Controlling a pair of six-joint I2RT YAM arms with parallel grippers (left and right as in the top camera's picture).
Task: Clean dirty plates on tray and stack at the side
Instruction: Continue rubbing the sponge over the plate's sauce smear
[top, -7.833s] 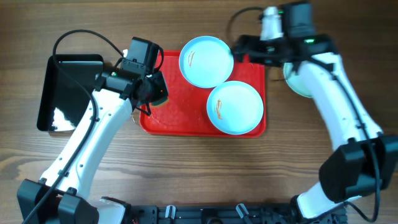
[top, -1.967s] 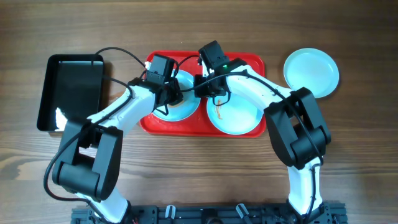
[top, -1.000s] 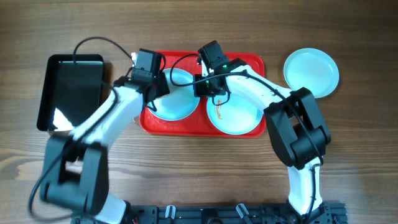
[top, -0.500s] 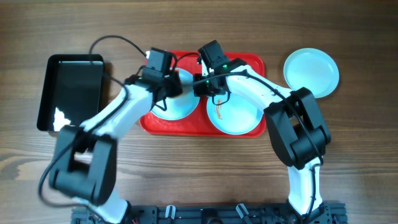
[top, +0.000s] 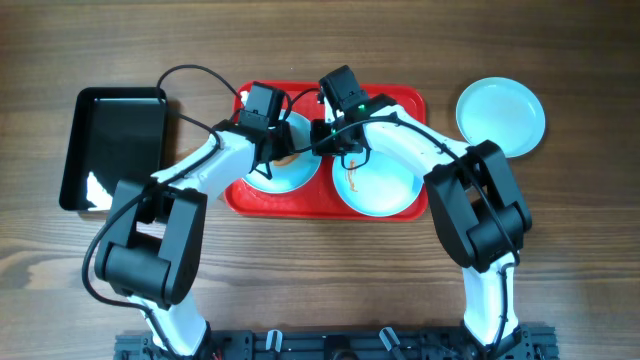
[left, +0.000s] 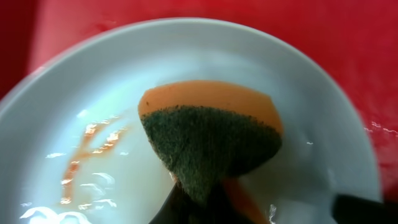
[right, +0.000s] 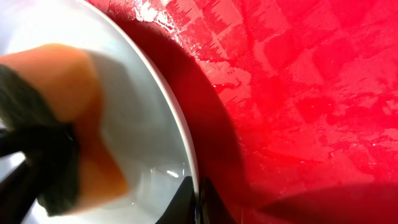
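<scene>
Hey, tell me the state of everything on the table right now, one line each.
Left plate: on tray, smeared.
Right plate: on tray, smeared.
Third plate: on table, looks clean.
Sponge: gripped, pressed on left plate.
Left gripper: shut on sponge.
Right gripper: shut on left plate's rim.

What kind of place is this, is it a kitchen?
Probably a robot practice bench, not a real kitchen: two robot arms at a wooden table, a sponge on a dirty plate in a red tray.
</scene>
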